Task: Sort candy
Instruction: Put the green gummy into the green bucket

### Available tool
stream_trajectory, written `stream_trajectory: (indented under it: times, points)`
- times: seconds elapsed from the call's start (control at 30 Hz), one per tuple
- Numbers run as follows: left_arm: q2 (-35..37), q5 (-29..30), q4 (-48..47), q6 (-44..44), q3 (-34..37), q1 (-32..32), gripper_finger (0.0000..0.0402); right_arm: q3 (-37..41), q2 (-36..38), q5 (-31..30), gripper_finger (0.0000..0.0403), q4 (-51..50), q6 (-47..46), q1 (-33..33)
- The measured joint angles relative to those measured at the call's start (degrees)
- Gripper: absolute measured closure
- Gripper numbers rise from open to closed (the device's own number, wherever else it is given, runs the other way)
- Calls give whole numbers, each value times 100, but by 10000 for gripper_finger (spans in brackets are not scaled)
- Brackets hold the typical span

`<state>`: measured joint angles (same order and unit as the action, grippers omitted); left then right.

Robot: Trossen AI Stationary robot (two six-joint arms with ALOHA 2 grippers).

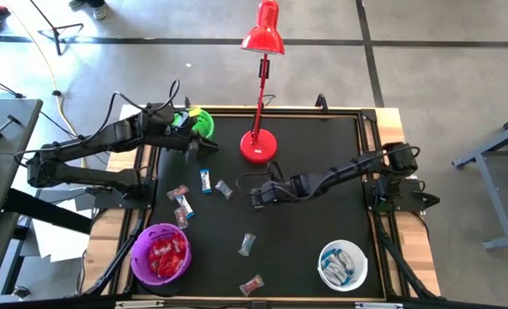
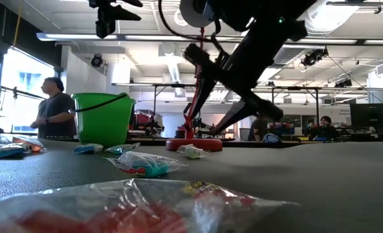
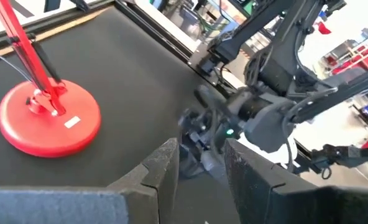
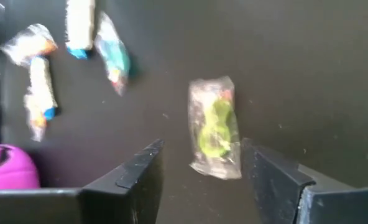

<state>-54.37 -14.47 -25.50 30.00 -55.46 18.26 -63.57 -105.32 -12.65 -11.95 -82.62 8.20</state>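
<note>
While the right gripper (image 4: 199, 171) hangs wide over a green candy (image 4: 215, 127), the left gripper (image 3: 199, 165), w/ nothing in it, waits by the green bowl (image 1: 201, 123).

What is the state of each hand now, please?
Left hand: open, empty, beside the green bowl.
Right hand: open, empty, above a clear green candy.
</note>
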Motion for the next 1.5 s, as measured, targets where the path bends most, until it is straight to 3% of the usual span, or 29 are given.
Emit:
stream_trajectory:
  times: [0.47,0.97,1.5]
  points:
    - [2,16,290,146,0,-74,284,-394,-724,527,248,157,162,-101]
    - [2,2,308,-8,0,-75,284,-760,-1176,622,258,52,200,-260]
    - [2,-17,306,-262,0,-79,284,-778,-1194,711,394,-167,209,-357]
